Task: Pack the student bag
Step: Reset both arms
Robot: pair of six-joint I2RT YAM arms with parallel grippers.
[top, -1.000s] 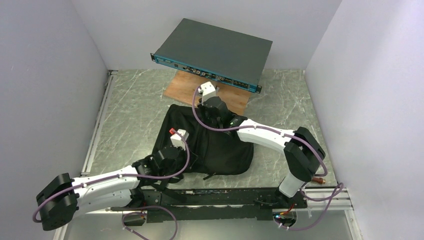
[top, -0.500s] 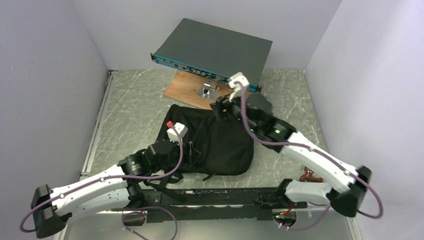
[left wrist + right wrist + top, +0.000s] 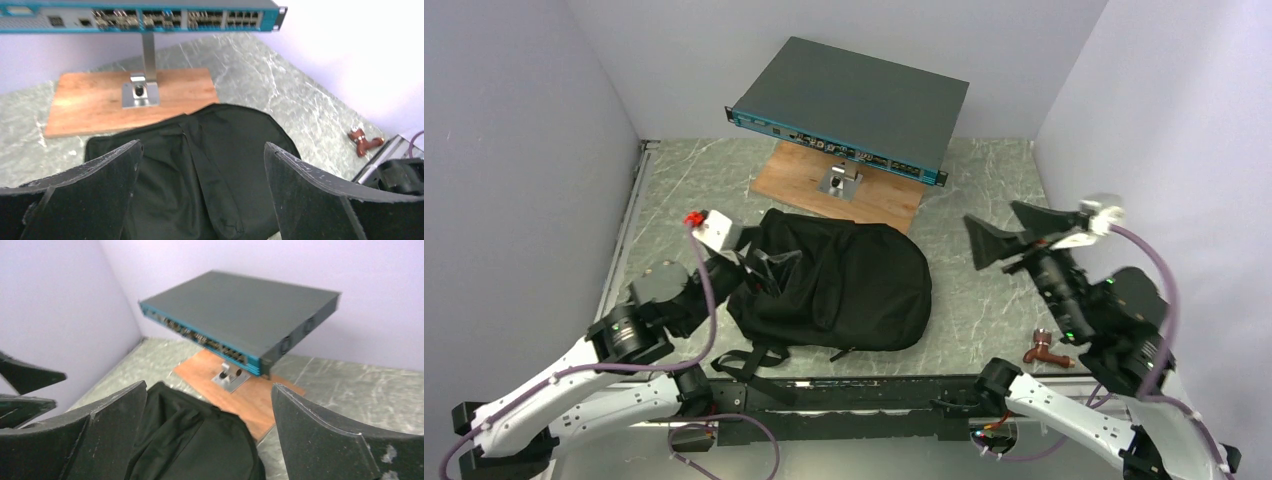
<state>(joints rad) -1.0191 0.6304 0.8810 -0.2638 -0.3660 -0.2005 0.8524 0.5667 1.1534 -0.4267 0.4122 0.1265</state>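
Note:
The student bag (image 3: 844,285) is a black soft backpack lying flat in the middle of the table, its straps trailing toward the near edge. My left gripper (image 3: 759,268) hovers at the bag's left edge, open, with nothing between its fingers; in the left wrist view the bag (image 3: 220,150) fills the gap of that gripper (image 3: 202,145). My right gripper (image 3: 1002,228) is raised to the right of the bag, apart from it, open and empty. The right wrist view looks down past that gripper (image 3: 209,385) at the bag (image 3: 200,440).
A flat dark grey rack device (image 3: 854,100) with a teal front stands on a metal post over a wooden board (image 3: 794,170) behind the bag. A small brown object (image 3: 1044,348) lies at the near right. Walls close in on three sides.
Both grippers have opened and let go of the bag. The left one drew back to the bag's left edge; the right one swung up and away to the right.

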